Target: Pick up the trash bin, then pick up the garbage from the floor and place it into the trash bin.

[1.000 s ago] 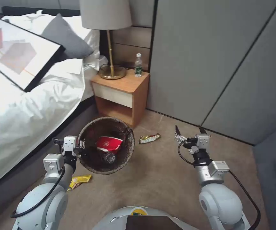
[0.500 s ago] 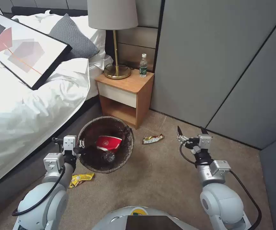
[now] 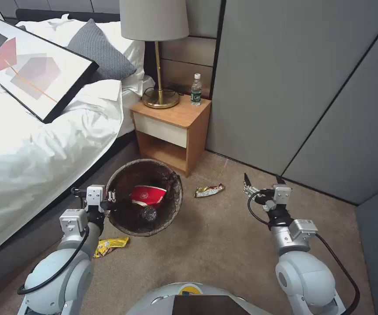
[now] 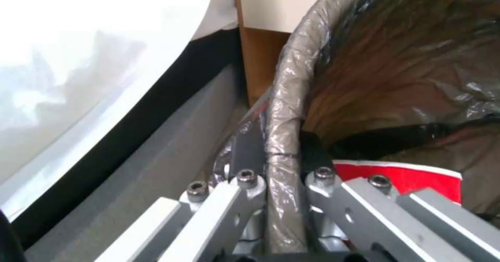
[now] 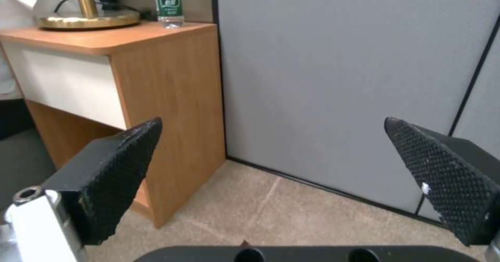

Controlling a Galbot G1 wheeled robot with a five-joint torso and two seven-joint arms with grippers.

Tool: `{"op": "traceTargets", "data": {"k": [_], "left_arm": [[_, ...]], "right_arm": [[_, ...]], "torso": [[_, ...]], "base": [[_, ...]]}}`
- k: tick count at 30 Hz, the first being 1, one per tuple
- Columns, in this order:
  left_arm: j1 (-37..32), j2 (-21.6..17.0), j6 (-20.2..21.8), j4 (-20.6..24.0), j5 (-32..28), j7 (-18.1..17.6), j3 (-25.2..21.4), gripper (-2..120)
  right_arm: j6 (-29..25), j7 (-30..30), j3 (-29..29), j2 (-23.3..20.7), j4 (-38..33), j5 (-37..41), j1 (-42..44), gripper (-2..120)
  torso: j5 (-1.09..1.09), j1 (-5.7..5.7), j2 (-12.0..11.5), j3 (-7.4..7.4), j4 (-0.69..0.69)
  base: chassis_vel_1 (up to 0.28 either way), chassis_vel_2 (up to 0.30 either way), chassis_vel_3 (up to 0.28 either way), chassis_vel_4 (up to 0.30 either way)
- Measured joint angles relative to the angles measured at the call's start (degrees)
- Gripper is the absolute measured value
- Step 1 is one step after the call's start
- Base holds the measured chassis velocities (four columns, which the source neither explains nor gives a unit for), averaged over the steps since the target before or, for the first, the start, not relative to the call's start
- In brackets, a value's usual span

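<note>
The view has settled since a second ago: the left gripper (image 3: 110,202) still clamps the bin (image 3: 171,210) rim, while the wide-open right gripper (image 3: 262,179) hovers right of a wrapper (image 3: 209,190), so collecting can resume.

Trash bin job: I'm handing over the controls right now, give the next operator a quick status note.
Left gripper: shut on the trash bin rim, beside the bed.
Right gripper: open, holding nothing, above the carpet near the wall panels.
Done: a red cup and a bottle lie in the bin.
Left: a gold wrapper on the floor by the nightstand, and a yellow wrapper near the left arm.
</note>
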State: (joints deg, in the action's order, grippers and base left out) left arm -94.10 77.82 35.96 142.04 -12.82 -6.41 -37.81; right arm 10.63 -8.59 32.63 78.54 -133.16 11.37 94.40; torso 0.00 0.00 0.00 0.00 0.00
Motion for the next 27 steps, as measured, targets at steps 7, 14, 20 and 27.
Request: {"op": "traceTargets", "data": {"k": [7, 14, 20, 27], "left_arm": [[0.13, 0.05, -0.06, -0.11, -0.01, 0.01, 0.01, 2], [0.13, 0.05, -0.11, -0.11, -0.03, 0.0, -0.04, 2], [0.1, 0.11, -0.18, -0.06, -0.03, 0.0, -0.06, 2], [0.04, 0.19, -0.19, 0.12, -0.02, -0.08, -0.06, 2]], "right_arm": [[0.03, -0.09, -0.2, 0.03, -0.01, 0.0, 0.0, 100], [-0.02, -0.11, -0.45, 0.09, -0.01, -0.01, 0.0, 100], [-0.06, -0.12, -0.5, 0.05, -0.02, -0.05, 0.04, 100], [-0.18, -0.1, -0.93, -0.2, 0.0, 0.17, 0.34, 100]], "torso": [[0.0, 0.0, 0.0, 0.0, -0.01], [0.0, 0.0, 0.0, 0.0, 0.0], [0.0, 0.0, 0.0, 0.0, 0.0], [0.0, 0.0, 0.0, 0.01, 0.0]], "base": [[-0.058, 0.073, 0.073, -0.062], [-0.11, 0.105, 0.097, -0.105], [-0.089, 0.099, 0.081, -0.092], [-0.082, 0.08, 0.065, -0.079]]}}
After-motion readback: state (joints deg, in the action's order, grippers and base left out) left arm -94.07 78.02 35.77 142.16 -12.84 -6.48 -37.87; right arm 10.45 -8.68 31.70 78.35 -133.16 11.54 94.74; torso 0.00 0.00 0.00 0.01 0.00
